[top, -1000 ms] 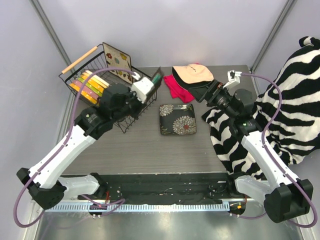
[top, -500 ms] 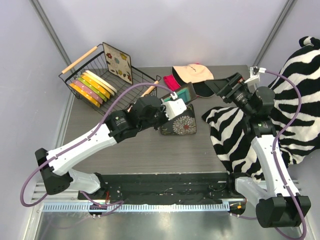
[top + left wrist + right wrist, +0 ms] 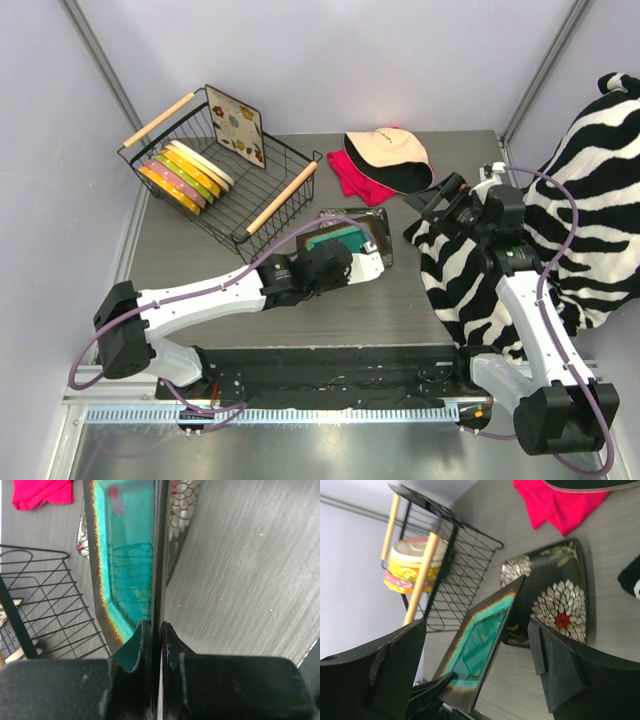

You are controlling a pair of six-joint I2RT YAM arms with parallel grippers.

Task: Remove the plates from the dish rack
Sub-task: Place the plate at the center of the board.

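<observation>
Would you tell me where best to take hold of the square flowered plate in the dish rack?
Probably pinch its top edge from above: the square flowered plate leans on edge at the far end of the dish rack, behind the round plates.

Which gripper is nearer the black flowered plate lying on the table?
Left. The left gripper holds a teal plate tilted at the black flowered plate's edge; the open right gripper hangs farther off to its right.

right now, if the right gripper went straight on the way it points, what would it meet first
Probably the teal square plate, held tilted in the left gripper: it sits centred between the open jaws of the right gripper. The black floral plate lies behind it. Depth is unclear.
</observation>
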